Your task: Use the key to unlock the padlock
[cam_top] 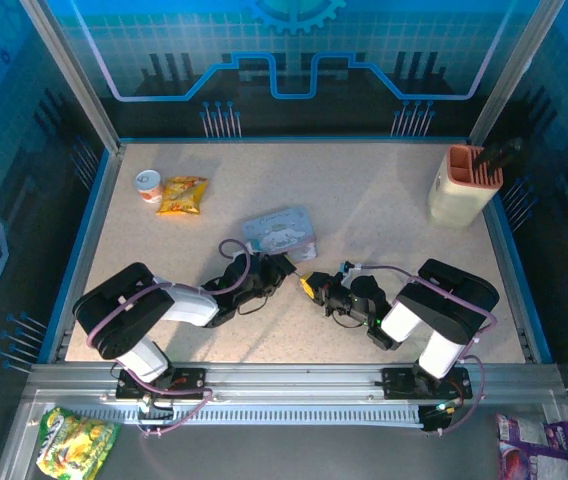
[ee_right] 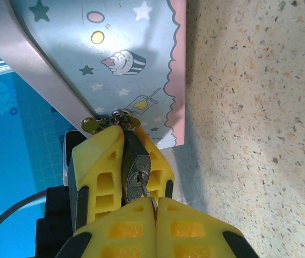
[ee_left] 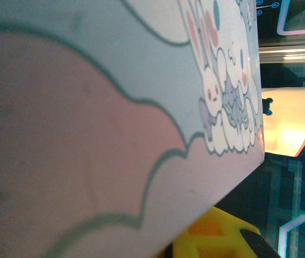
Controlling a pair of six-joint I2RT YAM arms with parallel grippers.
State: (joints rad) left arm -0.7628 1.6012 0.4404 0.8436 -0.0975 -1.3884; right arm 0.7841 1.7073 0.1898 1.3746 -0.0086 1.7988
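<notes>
Padlock [ee_right: 135, 161], one in all, is hanging at the near edge of one pale blue tin [cam_top: 279, 232] around the table's [cam_top: 384, 215] near middle, and the left gripper's [cam_top: 286, 270] two yellow fingers [ee_right: 96, 172] are pinching its body. One key [ee_right: 143, 187] is meeting its keyhole, with the right gripper [ee_right: 153, 203] clamping tight on it. Bare tabletop is stretching away to the right and far side, ending at one beige holder [cam_top: 462, 188] by the right rim.

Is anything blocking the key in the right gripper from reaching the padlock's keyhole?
Nothing visible does. In the right wrist view the key, pinched by the right gripper, already has its tip at the keyhole of the padlock, which the left gripper's fingers clamp from both sides at the edge of the tin.
</notes>
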